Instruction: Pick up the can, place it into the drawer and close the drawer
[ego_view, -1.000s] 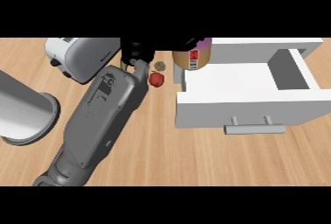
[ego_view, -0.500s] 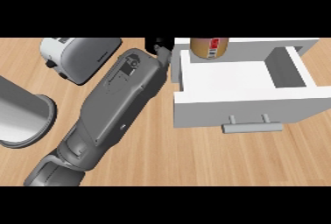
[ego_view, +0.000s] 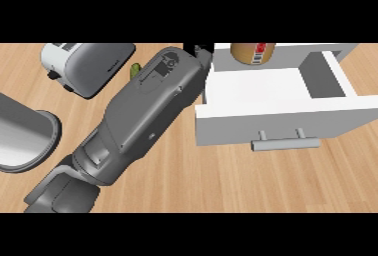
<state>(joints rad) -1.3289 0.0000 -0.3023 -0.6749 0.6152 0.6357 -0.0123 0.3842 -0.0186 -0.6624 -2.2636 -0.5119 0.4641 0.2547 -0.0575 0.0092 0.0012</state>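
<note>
Can now over the open drawer

The left hand (ego_view: 198, 48) (fingers hidden, grip unclear) has carried the round tan can (ego_view: 252, 53) rightward over the white boxy drawer (ego_view: 277, 117); a smooth grey toaster (ego_view: 87, 65) sits well left.

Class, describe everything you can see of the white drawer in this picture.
The drawer is a white, matte box, pulled open on the wooden counter. Its flat front panel carries a grey bar handle on two posts. Its inside floor looks bare; the right side holds a recessed wall. A brown can shows above its far edge, cut off by the frame. The grey forearm lies along its left side.
</note>
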